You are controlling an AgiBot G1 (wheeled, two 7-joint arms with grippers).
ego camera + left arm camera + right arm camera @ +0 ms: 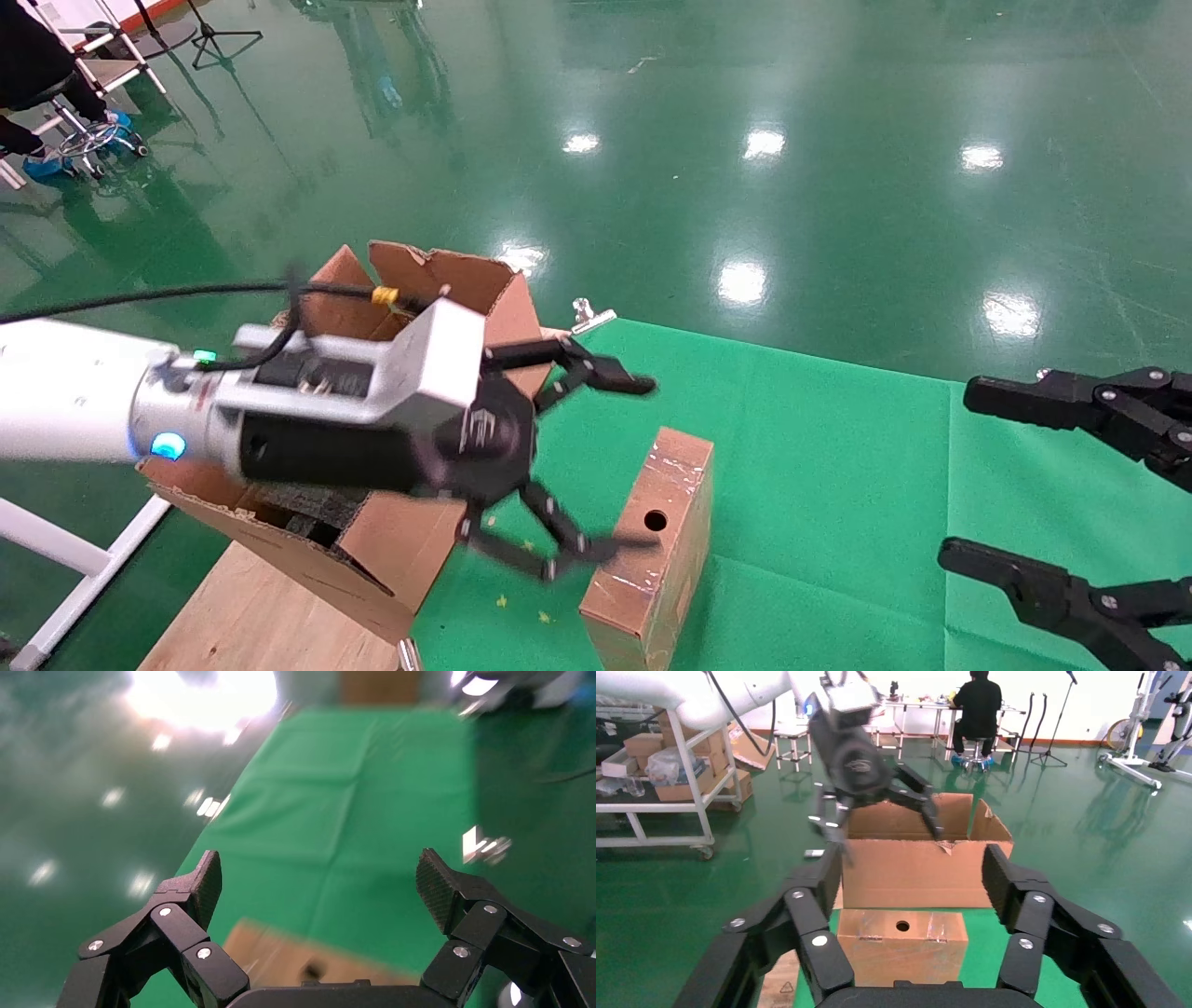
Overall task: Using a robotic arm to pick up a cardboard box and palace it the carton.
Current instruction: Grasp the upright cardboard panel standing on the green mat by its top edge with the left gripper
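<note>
The cardboard box (652,531) is slim, brown and taped. It stands on a narrow side on the green cloth, with a round hole in its top edge. My left gripper (633,464), on the white robotic arm (74,401), hangs open just left of and above the box, and nothing is between its fingers. In the left wrist view the left gripper (320,874) is wide open, with the blurred cardboard box (295,959) below it. The carton (466,280) with ragged flaps stands behind the arm. My right gripper (959,473) is closing at the far right. Its wrist view shows the cardboard box (902,941) in front of the carton (919,881).
The green cloth (819,447) covers the table, and a metal clip (587,317) sits at its far edge. A wooden board (251,615) lies under the carton, with a white frame (84,559) beside it. Farther off, a person (975,706) sits at benches and a shelf cart (666,776) stands.
</note>
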